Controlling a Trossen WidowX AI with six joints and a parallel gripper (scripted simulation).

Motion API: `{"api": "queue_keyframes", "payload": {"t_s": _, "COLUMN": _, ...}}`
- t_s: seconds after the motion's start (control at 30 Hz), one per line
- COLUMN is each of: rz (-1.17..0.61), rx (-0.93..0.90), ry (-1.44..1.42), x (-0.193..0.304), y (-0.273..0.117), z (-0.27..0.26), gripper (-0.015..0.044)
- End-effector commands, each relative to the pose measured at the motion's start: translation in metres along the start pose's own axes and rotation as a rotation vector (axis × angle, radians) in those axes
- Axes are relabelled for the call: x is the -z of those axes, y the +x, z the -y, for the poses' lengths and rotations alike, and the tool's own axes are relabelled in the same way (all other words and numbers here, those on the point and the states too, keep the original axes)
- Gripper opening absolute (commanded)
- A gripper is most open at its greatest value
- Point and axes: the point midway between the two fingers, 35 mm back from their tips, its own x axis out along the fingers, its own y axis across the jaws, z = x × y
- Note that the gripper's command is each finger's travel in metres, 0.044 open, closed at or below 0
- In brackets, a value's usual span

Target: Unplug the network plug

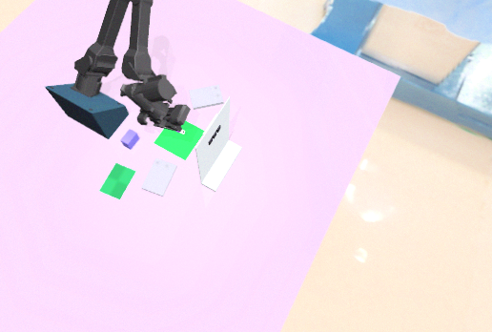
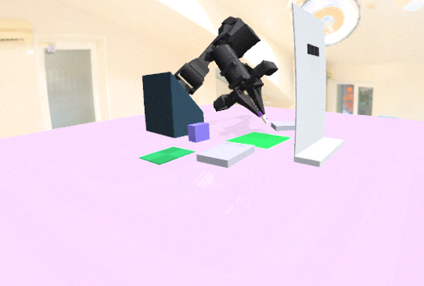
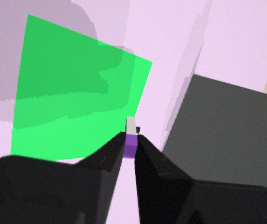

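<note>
My gripper (image 1: 181, 130) (image 2: 261, 113) (image 3: 130, 138) is shut on the small purple and whitish-grey plug (image 2: 265, 118) (image 3: 130, 145). The plug is out of the panel, held above the table, with its whitish end pointing steeply down. In the wrist view this end overlaps the right edge of the larger green square (image 1: 183, 147) (image 2: 263, 141) (image 3: 60, 115). A gap shows below the plug in the exterior view. The upright panel (image 1: 207, 159) (image 2: 308, 94) (image 3: 225, 130) stands beside the square, with dark socket openings (image 1: 215, 134) (image 2: 313, 49) high on its face. The tab cannot be made out.
A smaller green patch (image 1: 117, 181) (image 2: 166, 155) lies farther from the panel. A grey plate (image 1: 159, 178) (image 2: 225, 154) lies between them, and another grey plate (image 1: 206, 98) (image 2: 283, 126) lies behind the larger square. A purple-blue block (image 1: 130, 139) (image 2: 199, 132) stands near the arm's dark base (image 1: 91, 110) (image 2: 164, 107).
</note>
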Motion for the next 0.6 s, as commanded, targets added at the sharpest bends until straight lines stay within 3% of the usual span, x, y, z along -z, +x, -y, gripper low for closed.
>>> {"api": "queue_keyframes", "payload": {"t_s": 0.0, "rz": -0.004, "rx": -0.003, "ry": 0.009, "x": 0.001, "y": 0.005, "z": -0.005, "gripper": 0.0000}}
{"api": "queue_keyframes", "payload": {"t_s": 0.57, "rz": -0.003, "rx": -0.002, "ry": 0.010, "x": 0.000, "y": 0.019, "z": -0.015, "gripper": 0.0000}}
